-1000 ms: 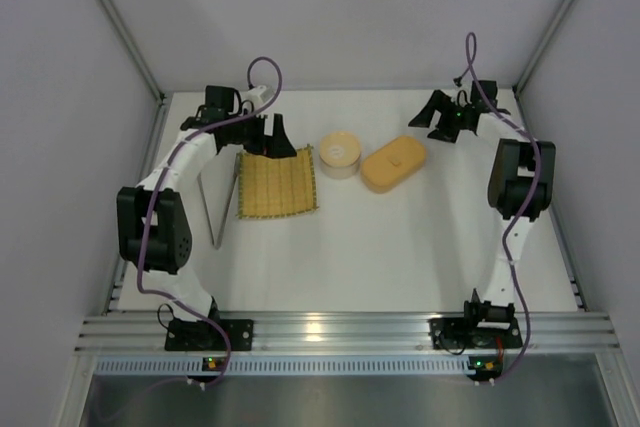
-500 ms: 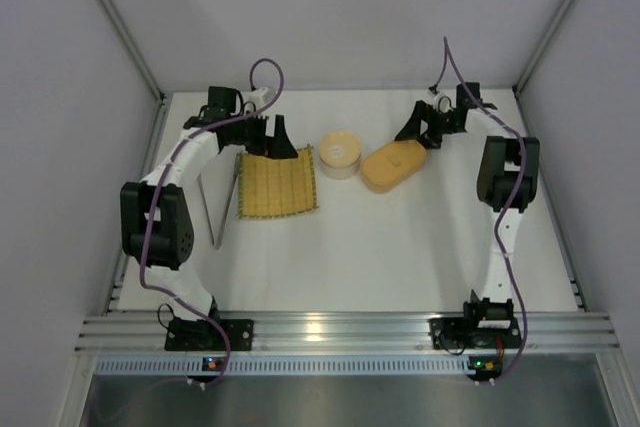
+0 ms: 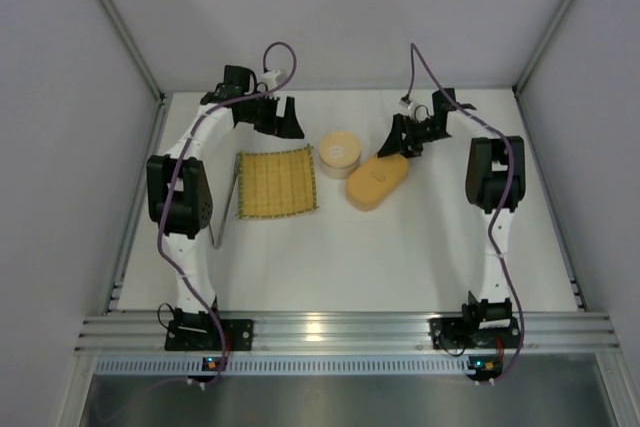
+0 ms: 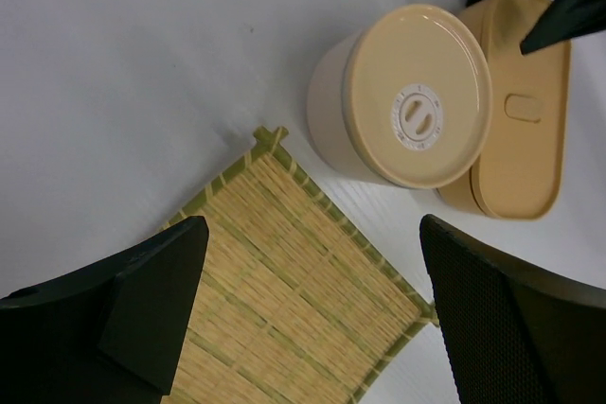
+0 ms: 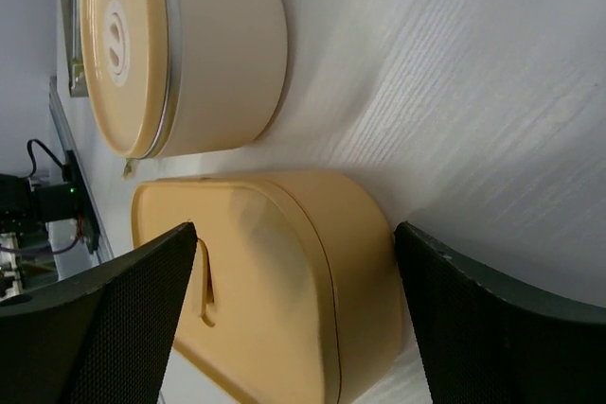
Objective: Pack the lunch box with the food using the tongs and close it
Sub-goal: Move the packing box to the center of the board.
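The lunch box (image 3: 378, 182) (image 5: 284, 300) (image 4: 523, 130), yellow-orange with its lid on, lies on the table right of the round bowl. My right gripper (image 3: 396, 143) (image 5: 295, 267) is open and straddles the box's far end, one finger (image 5: 104, 328) over the lid, the other (image 5: 502, 328) beside its end wall. My left gripper (image 3: 285, 119) (image 4: 312, 272) hangs open over the far edge of the woven mat (image 3: 277, 182) (image 4: 284, 281), holding nothing. The tongs (image 3: 228, 209) lie left of the mat, partly behind my left arm. The food is out of view.
A round bowl with a tan lid (image 3: 338, 153) (image 4: 417, 96) (image 5: 142, 54) stands between the mat and the lunch box, close to both. White walls and metal posts enclose the table at the back and sides.
My right gripper has come down and to the left onto the lunch box's far end, and the box has slid and turned toward the near left. My left gripper shifted slightly right and back.
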